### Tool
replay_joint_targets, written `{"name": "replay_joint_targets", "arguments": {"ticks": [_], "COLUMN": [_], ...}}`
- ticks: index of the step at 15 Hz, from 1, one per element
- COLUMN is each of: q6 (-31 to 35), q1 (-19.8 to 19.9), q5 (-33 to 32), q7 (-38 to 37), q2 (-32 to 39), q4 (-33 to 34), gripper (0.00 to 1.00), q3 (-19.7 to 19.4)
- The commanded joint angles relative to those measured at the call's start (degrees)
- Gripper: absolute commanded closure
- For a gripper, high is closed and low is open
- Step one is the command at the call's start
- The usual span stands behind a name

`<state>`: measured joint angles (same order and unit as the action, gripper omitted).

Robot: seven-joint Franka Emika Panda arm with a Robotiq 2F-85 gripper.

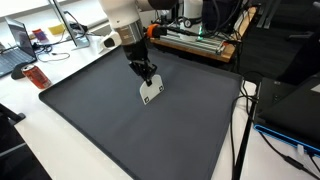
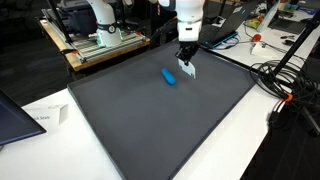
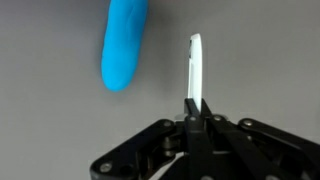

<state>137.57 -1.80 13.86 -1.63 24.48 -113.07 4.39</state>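
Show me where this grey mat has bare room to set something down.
Free: the grey mat from the blue cylinder to its near edge, and both side strips. Crowded: only the far middle, where the gripper holds a white card beside the cylinder.

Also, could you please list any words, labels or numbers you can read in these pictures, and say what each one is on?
Little text can be read anywhere.
On the white card in the tool: only dark dots, no letters.
On the paper sheet beside the mat: small print, only partly readable, ending in 'Seals'.
On the blue piece: no marking shows.
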Motion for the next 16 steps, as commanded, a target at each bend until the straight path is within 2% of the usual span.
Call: {"name": "replay_joint_targets", "arguments": {"ticks": [1, 10, 16], "q6": [0.68, 8.76, 7.5], "q1": [-0.31, -0.32, -0.42], "q5": [-0.07, 0.2, 1.19], "q7": [-3.37, -5.37, -7.2], "q2": [2.29, 2.23, 0.25], "q4": [0.96, -1.91, -4.51], "gripper": [0.99, 0.99, 0.99], "q3": [-0.62, -0.85, 0.12]}}
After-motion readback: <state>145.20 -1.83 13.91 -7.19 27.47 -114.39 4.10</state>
